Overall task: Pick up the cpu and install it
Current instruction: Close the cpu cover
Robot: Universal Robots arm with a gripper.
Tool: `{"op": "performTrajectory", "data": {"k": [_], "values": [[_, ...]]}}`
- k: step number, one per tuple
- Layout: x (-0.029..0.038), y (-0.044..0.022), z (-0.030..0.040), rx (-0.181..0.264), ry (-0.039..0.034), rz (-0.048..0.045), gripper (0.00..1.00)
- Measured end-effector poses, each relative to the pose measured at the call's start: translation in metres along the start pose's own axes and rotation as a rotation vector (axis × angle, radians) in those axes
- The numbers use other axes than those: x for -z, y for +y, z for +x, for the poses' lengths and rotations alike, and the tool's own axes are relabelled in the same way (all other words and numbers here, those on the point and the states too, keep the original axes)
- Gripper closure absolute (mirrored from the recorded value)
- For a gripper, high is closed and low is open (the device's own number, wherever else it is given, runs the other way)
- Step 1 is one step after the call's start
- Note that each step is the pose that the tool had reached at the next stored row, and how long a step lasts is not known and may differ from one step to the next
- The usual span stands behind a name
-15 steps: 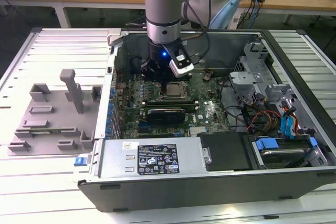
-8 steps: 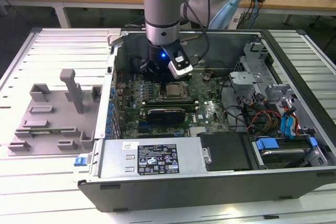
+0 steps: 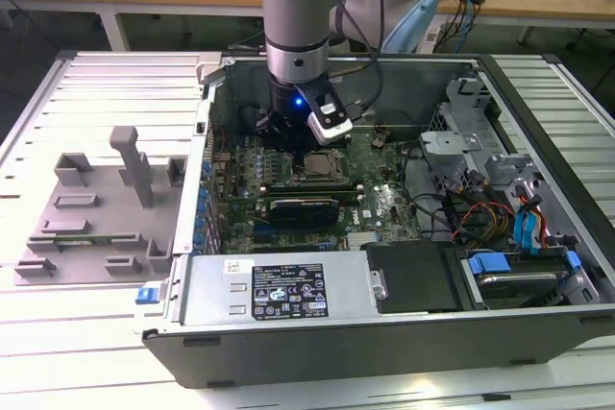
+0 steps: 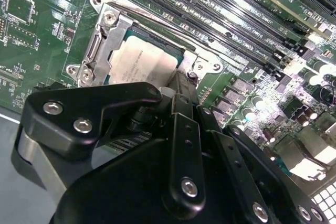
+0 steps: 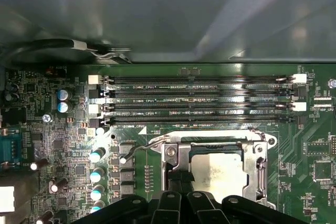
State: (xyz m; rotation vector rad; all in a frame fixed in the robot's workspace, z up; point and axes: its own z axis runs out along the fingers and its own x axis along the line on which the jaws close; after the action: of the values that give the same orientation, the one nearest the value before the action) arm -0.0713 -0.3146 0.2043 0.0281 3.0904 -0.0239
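Note:
The cpu [image 5: 218,174] lies flat in the open socket frame [image 5: 257,153] on the green motherboard, its silvery top facing up. In the second wrist view the cpu [image 4: 142,64] sits inside the metal frame [image 4: 105,35]. My gripper [image 5: 181,179] hangs low over the socket at one edge of the chip, its black fingers shut close together with nothing seen between them. The exterior view has the arm reaching down into the computer case, with the gripper [image 3: 304,153] right above the cpu [image 3: 319,168]. The linkage of the gripper [image 4: 178,83] hides part of the chip.
Several memory slots [image 5: 194,100] run alongside the socket. A black card [image 3: 303,208] lies in front of the socket, and cables and drive bays [image 3: 500,228] crowd the exterior view's right. A grey fixture [image 3: 96,208] sits outside the case wall [image 3: 192,189], on the exterior view's left.

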Motion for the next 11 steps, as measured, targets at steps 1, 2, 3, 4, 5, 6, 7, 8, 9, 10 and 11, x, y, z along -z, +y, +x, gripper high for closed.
{"op": "performTrajectory", "data": {"k": [1,2,3,4,5,6,7,8,9,10,11], "values": [[0.0019,-0.0001,-0.0001,0.0,0.0,0.0006,0.89],[0.0064,-0.0003,-0.0002,0.0,0.0009,0.0017,0.89],[0.0104,-0.0004,-0.0004,0.0,0.0009,0.0017,0.89],[0.0127,-0.0004,-0.0005,0.0,0.0008,0.0015,0.89],[0.0128,-0.0004,-0.0006,0.0,0.0008,0.0016,0.89],[0.0128,-0.0005,-0.002,0.0,0.0011,0.0019,0.89],[0.0126,-0.0007,-0.0053,0.0,0.001,0.0018,0.89],[0.0122,-0.0013,-0.0117,0.0,0.0012,0.0017,0.89],[0.0119,-0.0025,-0.0193,0.0,0.0018,0.0018,0.89],[0.0114,-0.0038,-0.0277,0.0,0.0025,0.0018,0.89],[0.0113,-0.0041,-0.0303,0.0,0.0027,0.0017,0.89]]}}
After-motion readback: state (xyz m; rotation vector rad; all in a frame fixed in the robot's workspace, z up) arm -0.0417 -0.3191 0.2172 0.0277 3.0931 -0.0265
